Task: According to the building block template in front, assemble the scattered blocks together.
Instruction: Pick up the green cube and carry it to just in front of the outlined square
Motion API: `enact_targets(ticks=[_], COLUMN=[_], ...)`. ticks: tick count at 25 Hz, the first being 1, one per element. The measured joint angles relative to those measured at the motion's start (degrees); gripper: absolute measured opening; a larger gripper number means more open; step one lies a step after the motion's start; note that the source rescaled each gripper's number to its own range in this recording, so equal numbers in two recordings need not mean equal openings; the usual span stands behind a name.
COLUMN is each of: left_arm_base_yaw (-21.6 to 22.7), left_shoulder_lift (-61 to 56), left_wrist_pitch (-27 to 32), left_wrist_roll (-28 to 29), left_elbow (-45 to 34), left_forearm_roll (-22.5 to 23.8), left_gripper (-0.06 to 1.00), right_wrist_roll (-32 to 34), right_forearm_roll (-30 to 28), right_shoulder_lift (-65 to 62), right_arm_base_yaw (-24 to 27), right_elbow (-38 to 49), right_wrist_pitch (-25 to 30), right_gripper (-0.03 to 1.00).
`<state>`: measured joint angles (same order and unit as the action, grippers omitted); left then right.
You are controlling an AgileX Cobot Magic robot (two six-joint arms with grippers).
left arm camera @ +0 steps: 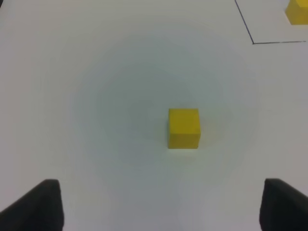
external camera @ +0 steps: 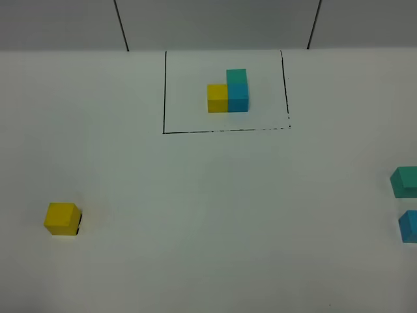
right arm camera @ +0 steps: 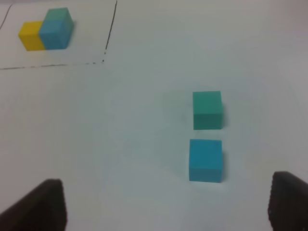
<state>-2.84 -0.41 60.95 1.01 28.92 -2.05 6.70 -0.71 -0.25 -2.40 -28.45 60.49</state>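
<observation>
The template [external camera: 229,92] is an L-shaped cluster of yellow, blue and teal-green cubes inside a thin black drawn rectangle at the back centre; it also shows in the right wrist view [right arm camera: 47,30]. The loose yellow cube [external camera: 62,218] sits at the front left, alone. The loose teal-green cube [external camera: 405,181] and sky-blue cube [external camera: 409,226] sit at the right edge, close together but apart. My left gripper [left arm camera: 159,204] is open, with the yellow cube [left arm camera: 184,127] ahead of its fingers. My right gripper [right arm camera: 166,204] is open, with the blue cube [right arm camera: 206,160] and teal-green cube [right arm camera: 208,109] ahead of it.
The white table [external camera: 208,215] carries only the cubes and the drawn black frame [external camera: 225,129]. A grey wall with two dark vertical lines runs along the back edge [external camera: 208,26].
</observation>
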Motion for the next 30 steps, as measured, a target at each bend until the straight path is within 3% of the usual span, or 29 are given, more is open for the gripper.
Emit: enact_targets(ticks=[30], left_arm_base_yaw=[0.00], left_shoulder_lift=[0.00], left_wrist_pitch=[0.00], left_wrist_roll=[0.06], left_elbow=[0.00], left_forearm_roll=[0.00], left_gripper=[0.86], right_wrist_roll=[0.00], right_forearm_roll=[0.00], right_shoulder_lift=[0.00], right_arm_base_yaw=[0.00], right_elbow=[0.00], right_wrist_pitch=[-0.05], right_gripper=[0.71])
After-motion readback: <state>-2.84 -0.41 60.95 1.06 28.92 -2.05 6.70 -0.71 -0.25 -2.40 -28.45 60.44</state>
